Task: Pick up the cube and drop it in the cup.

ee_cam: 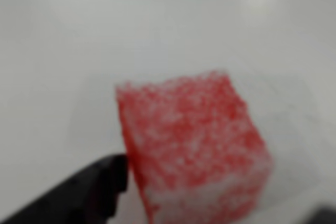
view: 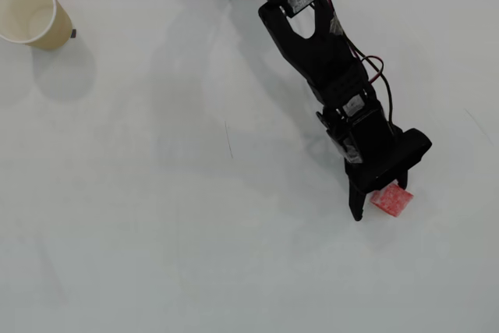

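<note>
Red and speckled, the one cube (view: 391, 200) sat on the counter (view: 195, 232) between my tool's (view: 381, 199) parted fingers, one touching its side, not yet squeezed or lifted, so I judged carrying it to the one cup (view: 31, 12), well apart, remained.
</note>
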Motion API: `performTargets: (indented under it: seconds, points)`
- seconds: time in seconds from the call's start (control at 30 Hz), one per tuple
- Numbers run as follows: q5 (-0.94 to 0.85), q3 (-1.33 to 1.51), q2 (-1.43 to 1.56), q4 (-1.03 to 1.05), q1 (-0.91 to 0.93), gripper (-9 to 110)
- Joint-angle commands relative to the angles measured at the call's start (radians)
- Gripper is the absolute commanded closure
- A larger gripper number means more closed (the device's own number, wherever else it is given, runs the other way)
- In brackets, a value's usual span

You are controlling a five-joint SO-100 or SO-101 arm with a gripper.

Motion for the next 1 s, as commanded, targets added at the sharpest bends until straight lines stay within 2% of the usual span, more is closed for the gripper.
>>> performTargets:
  seconds: [0.0, 0.23, 0.33, 0.47, 0.97]
  points:
    - [0.009, -0.140, 0.066, -0.017, 0.002, 65]
    - [0.005, -0.132, 0.069, -0.021, -0.005, 65]
    - [0.002, -0.132, 0.071, -0.021, -0.003, 75]
    - [0.000, -0.132, 0.074, -0.023, -0.003, 82]
    - [0.000, -0.137, 0.075, -0.038, -0.008, 85]
